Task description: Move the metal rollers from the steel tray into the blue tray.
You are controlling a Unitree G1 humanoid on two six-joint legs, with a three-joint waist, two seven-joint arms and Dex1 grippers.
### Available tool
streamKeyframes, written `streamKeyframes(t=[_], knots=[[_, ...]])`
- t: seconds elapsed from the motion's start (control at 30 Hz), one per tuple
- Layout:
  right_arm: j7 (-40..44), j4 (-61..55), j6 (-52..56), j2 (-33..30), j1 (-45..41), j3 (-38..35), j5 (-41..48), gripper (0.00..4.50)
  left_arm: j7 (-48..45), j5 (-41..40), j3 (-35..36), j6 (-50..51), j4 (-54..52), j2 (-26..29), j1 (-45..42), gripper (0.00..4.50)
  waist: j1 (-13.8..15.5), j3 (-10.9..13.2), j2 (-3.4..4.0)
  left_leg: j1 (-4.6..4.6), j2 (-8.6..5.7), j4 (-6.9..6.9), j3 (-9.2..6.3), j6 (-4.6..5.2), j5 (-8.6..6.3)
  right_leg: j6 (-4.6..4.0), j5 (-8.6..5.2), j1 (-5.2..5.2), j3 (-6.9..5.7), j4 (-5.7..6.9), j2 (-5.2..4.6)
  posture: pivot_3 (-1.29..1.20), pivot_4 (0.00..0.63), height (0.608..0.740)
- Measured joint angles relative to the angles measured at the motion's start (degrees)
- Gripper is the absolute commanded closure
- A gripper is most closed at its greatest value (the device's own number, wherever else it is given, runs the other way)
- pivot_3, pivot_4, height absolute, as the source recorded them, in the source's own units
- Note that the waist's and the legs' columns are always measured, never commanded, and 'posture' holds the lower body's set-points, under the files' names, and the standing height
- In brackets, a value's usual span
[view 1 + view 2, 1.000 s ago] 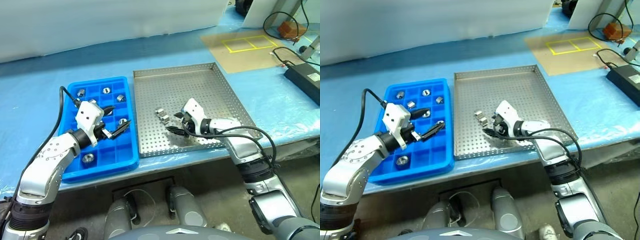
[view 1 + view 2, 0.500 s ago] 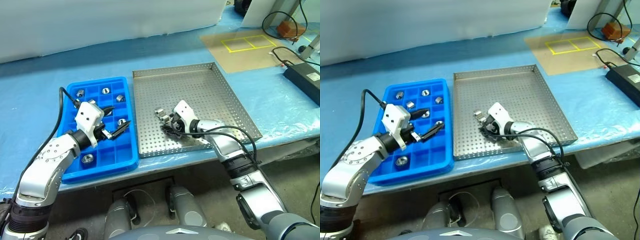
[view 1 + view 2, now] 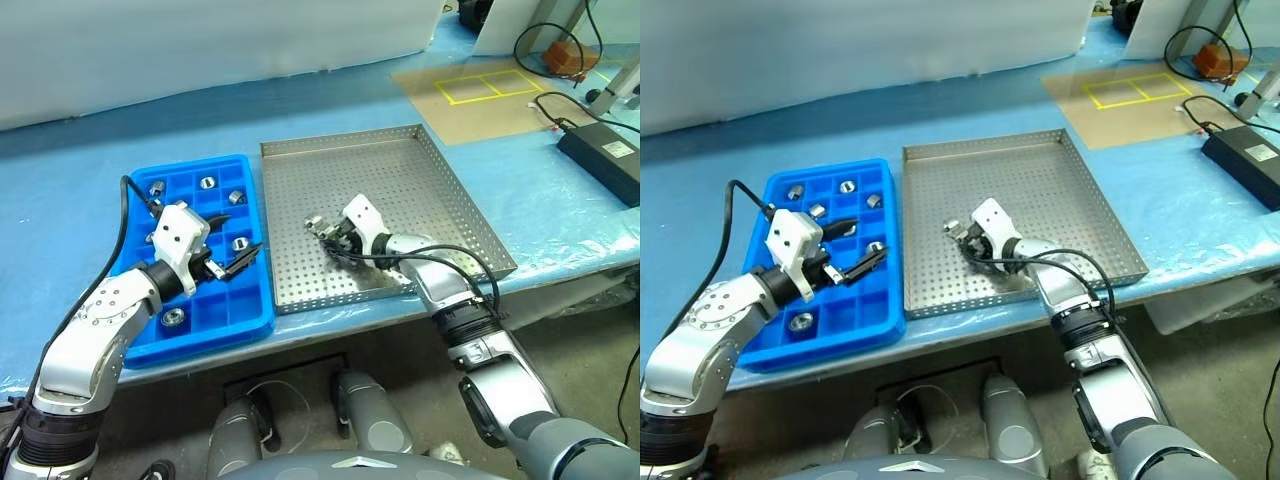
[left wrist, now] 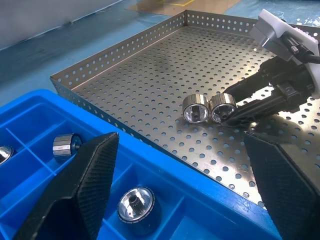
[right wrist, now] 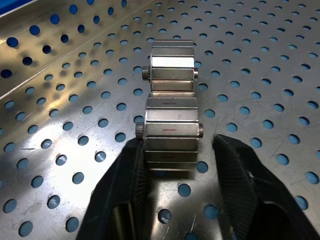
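Right tool (image 5: 172, 150) closes on one of two touching shiny metal rollers (image 4: 209, 108) mid perforated square steel tray (image 3: 420, 160); left tool (image 3: 232, 245) gapes empty over gridded blue plastic tray (image 3: 135, 345); no legible markings

A workshop or lab: a table (image 3: 60, 180) under blue sheeting, yellow tape squares (image 3: 490, 80), cables (image 3: 560, 100) and a power brick (image 3: 600, 160).

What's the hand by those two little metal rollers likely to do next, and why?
Probably finish closing and lift. The right gripper has its fingers on either side of the nearer roller in the steel tray, and that roller belongs in the blue tray.
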Motion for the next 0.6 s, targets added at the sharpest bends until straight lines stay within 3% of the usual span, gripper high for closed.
streamKeyframes(t=[0.17, 0.43, 0.6], knots=[[1.62, -0.07, -0.06, 0.14, -0.11, -0.06, 0.48, 3.81, 0.01, 0.00, -0.18, 0.06, 0.00, -0.13, -0.53, 0.31, -0.07, 0.00, 0.00, -0.05, 0.00, -0.10, -0.01, 0.04, -0.03, -0.18, 0.11, -0.06, -0.02, -0.02, 0.00, -0.53, 0.150, 0.740], [5.52, -0.13, 1.25, -1.26, -1.33, -0.58, 2.01, 3.81, -0.38, 0.09, -0.77, 0.07, 0.33, -0.22, -2.00, 0.31, -0.03, 0.01, 0.01, -0.12, -0.02, -0.09, -0.01, 0.06, -0.04, -0.19, 0.11, -0.08, -0.04, -0.04, 0.00, -0.55, 0.150, 0.740], [12.56, -3.35, 11.38, -2.77, -5.31, -5.89, 11.56, 3.81, -3.73, 3.99, -4.61, -4.22, 2.77, 0.96, -4.16, 0.31, -0.04, 0.01, 0.01, -0.06, -0.01, -0.07, -0.03, 0.06, -0.04, -0.18, 0.11, -0.01, -0.04, -0.04, 0.00, -0.55, 0.150, 0.740]])
